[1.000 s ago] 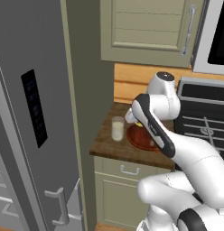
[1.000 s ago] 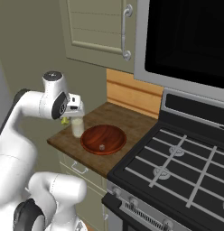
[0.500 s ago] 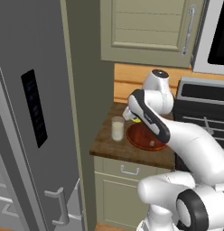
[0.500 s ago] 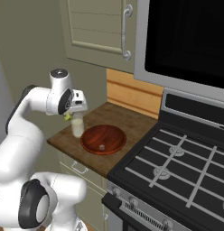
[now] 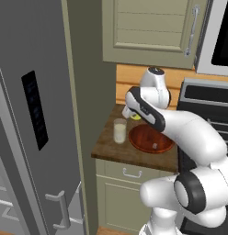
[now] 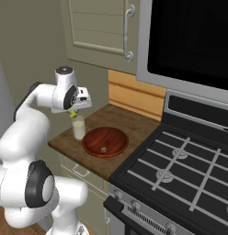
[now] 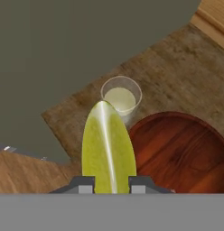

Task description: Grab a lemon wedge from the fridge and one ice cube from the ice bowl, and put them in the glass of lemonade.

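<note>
My gripper [image 7: 109, 182] is shut on the lemon wedge [image 7: 108, 149], a yellow-green slice standing up between the fingertips. The gripper [image 6: 74, 111] hangs well above the counter, still short of the rim of the glass of lemonade [image 6: 78, 127]. In the hand view the glass [image 7: 121, 99] lies right beyond the wedge's tip. The reddish-brown ice bowl [image 6: 111, 137] sits beside the glass with one ice cube [image 6: 103, 149] in it. From the left base view, the wedge [image 5: 135, 116] sits between glass [image 5: 119, 131] and bowl [image 5: 145, 135]. The grey fridge [image 5: 33, 114] stands at the left.
A small wooden counter [image 5: 111, 149] carries the glass and bowl, with a drawer below. A black stove [image 6: 180, 160] borders it on the right, a microwave [image 6: 189, 36] above. Beige wall cabinets [image 5: 148, 27] hang over the counter. The fridge side closes off the left.
The arm has shifted slightly, carrying the lemon wedge a little closer to the glass. The grip on the wedge is unchanged; glass and bowl have not moved.
</note>
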